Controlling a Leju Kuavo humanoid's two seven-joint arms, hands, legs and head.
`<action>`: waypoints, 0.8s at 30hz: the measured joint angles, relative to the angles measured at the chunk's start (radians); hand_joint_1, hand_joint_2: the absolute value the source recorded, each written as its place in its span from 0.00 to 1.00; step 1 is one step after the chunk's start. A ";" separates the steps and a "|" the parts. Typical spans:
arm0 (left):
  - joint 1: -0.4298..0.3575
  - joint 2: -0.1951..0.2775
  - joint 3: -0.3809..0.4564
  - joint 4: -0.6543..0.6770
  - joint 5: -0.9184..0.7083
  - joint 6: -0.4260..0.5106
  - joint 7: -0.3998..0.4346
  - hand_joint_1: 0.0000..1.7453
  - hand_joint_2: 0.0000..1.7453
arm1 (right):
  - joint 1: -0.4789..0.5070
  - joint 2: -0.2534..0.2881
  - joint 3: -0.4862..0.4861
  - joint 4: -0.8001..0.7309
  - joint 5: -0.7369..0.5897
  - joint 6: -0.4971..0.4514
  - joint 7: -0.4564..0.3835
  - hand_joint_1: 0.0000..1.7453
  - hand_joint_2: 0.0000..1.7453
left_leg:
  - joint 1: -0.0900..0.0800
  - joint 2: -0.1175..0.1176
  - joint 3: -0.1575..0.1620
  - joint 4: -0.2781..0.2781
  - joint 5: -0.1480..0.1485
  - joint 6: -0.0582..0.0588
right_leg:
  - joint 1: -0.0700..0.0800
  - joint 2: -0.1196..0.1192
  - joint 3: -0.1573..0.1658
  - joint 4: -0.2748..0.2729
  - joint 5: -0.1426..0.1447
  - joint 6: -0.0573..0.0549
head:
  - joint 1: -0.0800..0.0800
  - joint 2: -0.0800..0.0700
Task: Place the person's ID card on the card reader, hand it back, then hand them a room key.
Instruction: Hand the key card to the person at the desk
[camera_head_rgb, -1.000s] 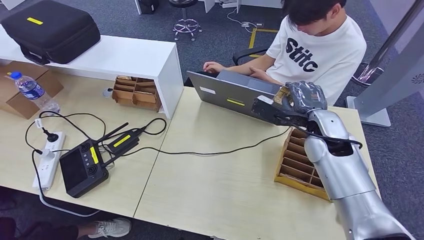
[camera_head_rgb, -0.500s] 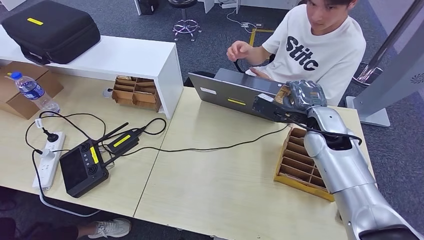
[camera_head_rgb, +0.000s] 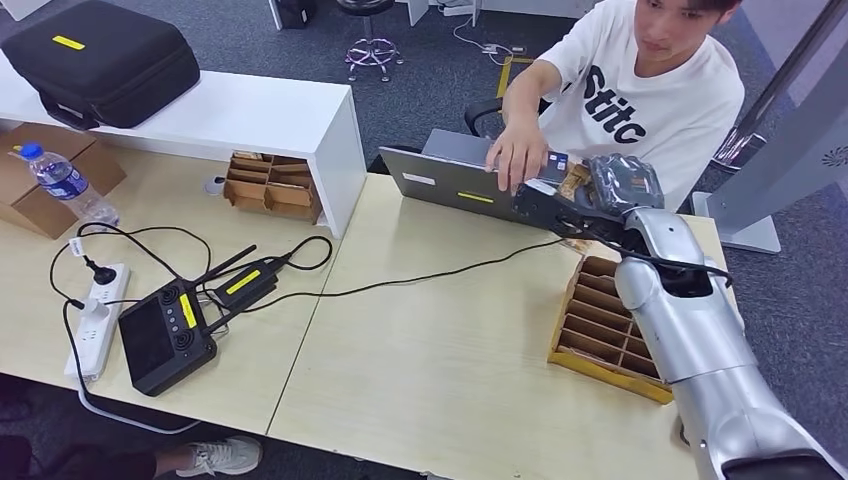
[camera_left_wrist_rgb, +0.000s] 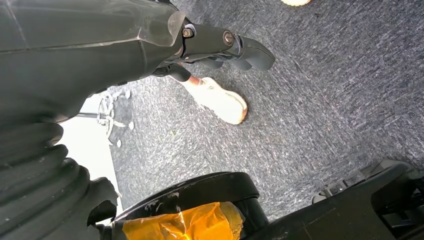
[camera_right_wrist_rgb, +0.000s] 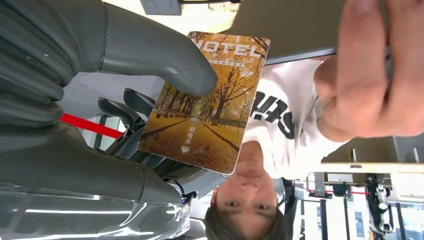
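Right hand grips room key — above pale wooden table.

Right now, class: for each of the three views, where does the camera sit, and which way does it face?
Head view: high on the robot, looking down at the pale wooden table; silver right arm and right hand show.
Left wrist view: behind the hanging left hand, facing grey carpet.
Right wrist view: behind the right hand, facing the person.
Head and right wrist views share the orange autumn-scene hotel key card and the person's hand.
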 joint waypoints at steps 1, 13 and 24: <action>0.000 0.000 0.000 0.000 0.000 0.000 0.000 0.00 1.00 | -0.003 0.000 -0.004 -0.003 0.000 0.002 0.000 1.00 1.00 | 0.000 0.000 0.000 0.000 0.000 0.000 | 0.000 0.000 0.000 0.000 0.000 0.000 | 0.000 0.000; 0.000 0.000 0.000 0.000 0.000 0.000 0.001 0.00 1.00 | -0.036 -0.015 -0.055 -0.086 -0.016 0.035 0.009 0.85 1.00 | 0.000 0.000 -0.001 0.000 0.000 0.000 | 0.000 0.000 -0.002 0.000 0.000 0.000 | 0.000 0.000; 0.000 0.000 0.000 -0.001 -0.004 -0.002 0.002 0.00 1.00 | -0.037 -0.026 -0.072 -0.097 -0.008 0.041 0.014 0.79 1.00 | 0.000 0.000 -0.002 0.000 0.000 0.000 | 0.000 0.000 -0.002 0.000 0.000 0.000 | 0.000 0.000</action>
